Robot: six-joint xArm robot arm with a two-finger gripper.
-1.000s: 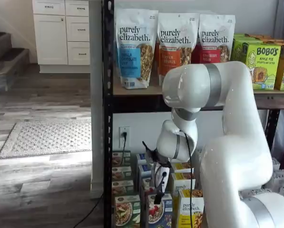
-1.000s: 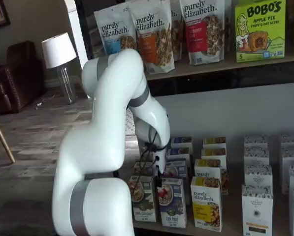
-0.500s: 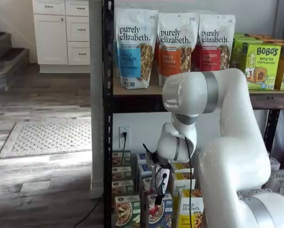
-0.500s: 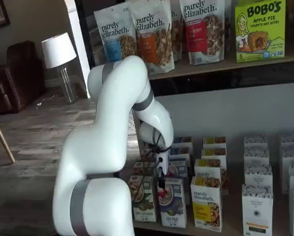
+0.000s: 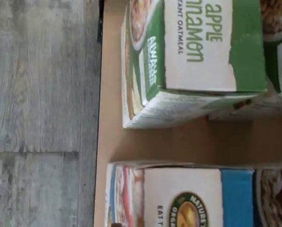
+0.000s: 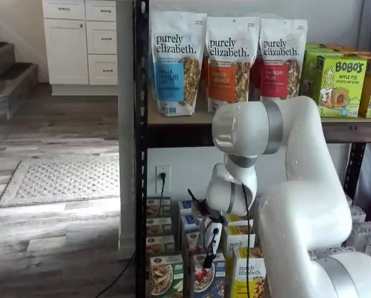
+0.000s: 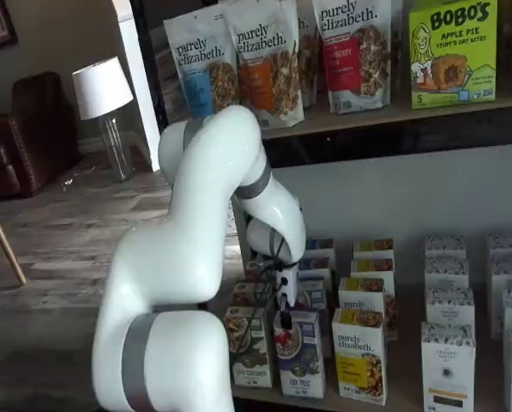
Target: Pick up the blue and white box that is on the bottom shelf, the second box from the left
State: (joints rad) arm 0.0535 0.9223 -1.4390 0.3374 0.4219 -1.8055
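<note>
approach step: the white-bodied, black-fingered pincer (image 7: 283,319), spread wide and empty, hangs just above the small upright dark blue and white cardboard box (image 7: 300,354) at the bottom shelf's (image 7: 393,402) front, beside the green-fronted box (image 7: 249,347); next, descend squarely over its top.

My wrist camera looks straight down, close over the bottom shelf (image 5: 178,142); both shelf views face the rack (image 6: 140,155) frontally, sharing my arm (image 7: 204,257).
</note>
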